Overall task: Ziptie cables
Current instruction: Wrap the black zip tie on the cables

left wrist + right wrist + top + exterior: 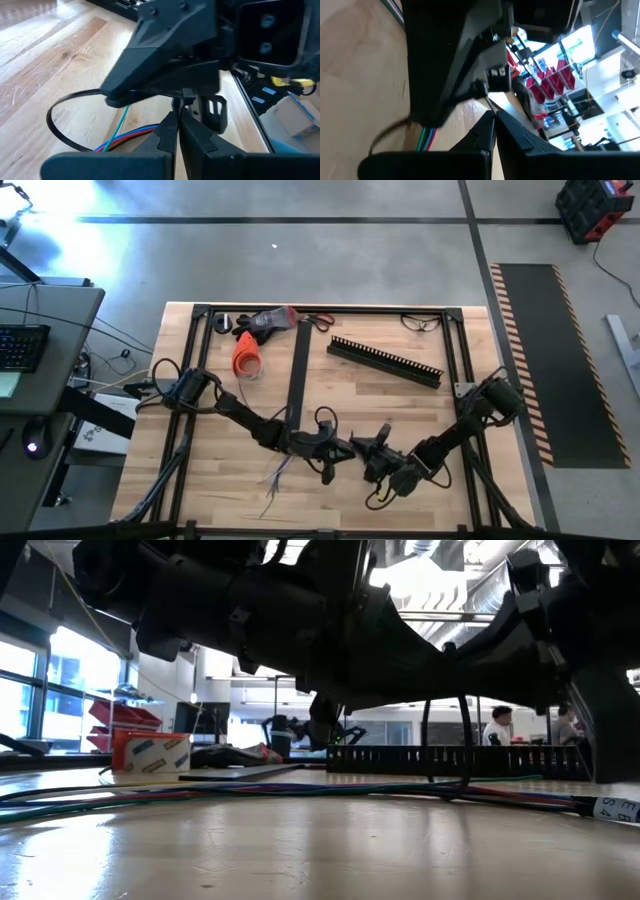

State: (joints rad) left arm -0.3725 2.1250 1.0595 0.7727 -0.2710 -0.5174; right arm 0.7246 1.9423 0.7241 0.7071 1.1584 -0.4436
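Note:
The cables, thin wires in blue, red, green and grey, lie along the table (250, 790); their splayed free ends (275, 475) point toward the near edge. A black zip tie forms an open loop (52, 117) around the coloured wires (122, 137). Both grippers meet over the bunch at the table's near middle. My left gripper (328, 448) is shut, as the left wrist view (176, 122) shows. My right gripper (372, 452) faces it, fingers together (493, 120). Each arm largely hides the other's fingertips. My left gripper pinches a thin black piece of the zip tie between its fingertips (167, 125), just below the small head block (187, 93). The loop stands out beyond the fingers over the table, with the wires running through it. My right gripper pinches a thin black strand of the zip tie (484, 100) at its fingertips. The strand runs from the tips up to the left gripper's body. The loop (387, 135) shows blurred beyond it, above the wires.
Toward the far edge lie a black slotted channel (385, 362), a flat black strip (297, 375), an orange tool (246, 355), scissors (320, 320) and glasses (420, 322). A black frame (200, 308) edges the table. People (497, 725) stand in the room behind.

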